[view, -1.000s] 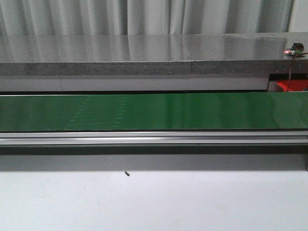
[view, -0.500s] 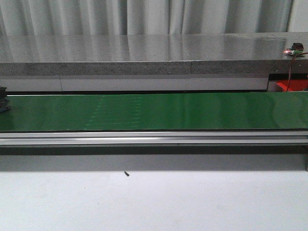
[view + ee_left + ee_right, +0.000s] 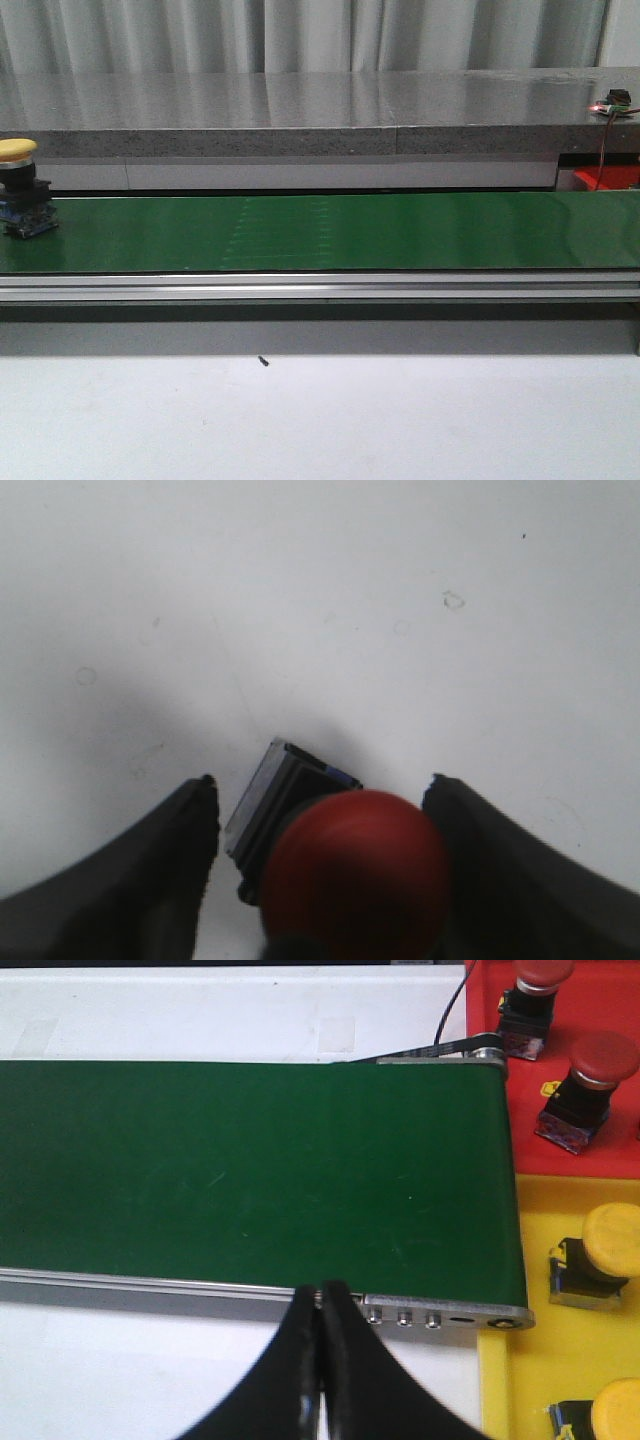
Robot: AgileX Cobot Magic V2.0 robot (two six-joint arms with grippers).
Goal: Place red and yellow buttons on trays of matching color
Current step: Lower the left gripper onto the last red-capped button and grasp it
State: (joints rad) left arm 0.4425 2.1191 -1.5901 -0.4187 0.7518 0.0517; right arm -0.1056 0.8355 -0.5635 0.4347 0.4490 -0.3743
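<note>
Yellow button (image 3: 22, 195) upright at far left end of green belt (image 3: 330, 232), cap up. Left pincer (image 3: 320, 810) wide open around red button (image 3: 345, 865) on white bench (image 3: 320, 600), fingers not touching. Right pincer (image 3: 322, 1305) closed, empty, at belt edge.

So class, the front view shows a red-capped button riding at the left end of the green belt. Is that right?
Not quite. The button at the left end of the green belt has a yellow cap, not a red one, as the front view shows. The rest stands.
</note>
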